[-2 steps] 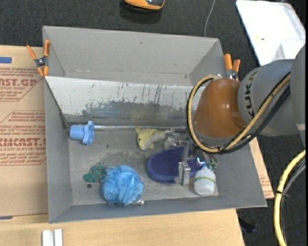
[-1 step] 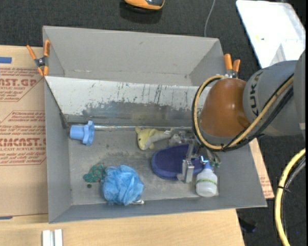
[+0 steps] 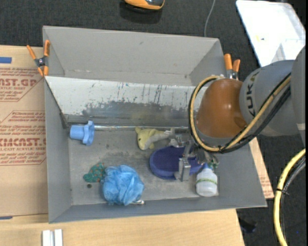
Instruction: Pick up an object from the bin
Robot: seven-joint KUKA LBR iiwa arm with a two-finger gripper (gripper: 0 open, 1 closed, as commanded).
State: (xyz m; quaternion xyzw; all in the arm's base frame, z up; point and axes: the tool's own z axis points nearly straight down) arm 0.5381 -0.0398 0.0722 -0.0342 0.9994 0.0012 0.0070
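Down in the right half of the grey metal bin, we see the gripper low near the floor, at the right edge of a dark blue round plastic disc. Its metal parts overlap the disc's right rim and seem to touch it there, though shadow and the wrist above make the contact hard to read. We cannot tell whether the gripper is spread or pressed together, nor whether it pinches anything. The disc lies on the bin floor, right of centre.

Just beside the gripper, to its lower right, we find a small white plastic bottle near the front wall. Behind the disc, toward the back slope, lies a pale yellow crumpled soft object.

Well apart on the left, a light blue plastic fitting rests at the foot of the back slope. A bright blue mesh puff sits by the front wall, with a small dark green scrap touching its left side.

We see the arm's orange-brown wrist cover over the bin's right side, with black and yellow cables looped round it
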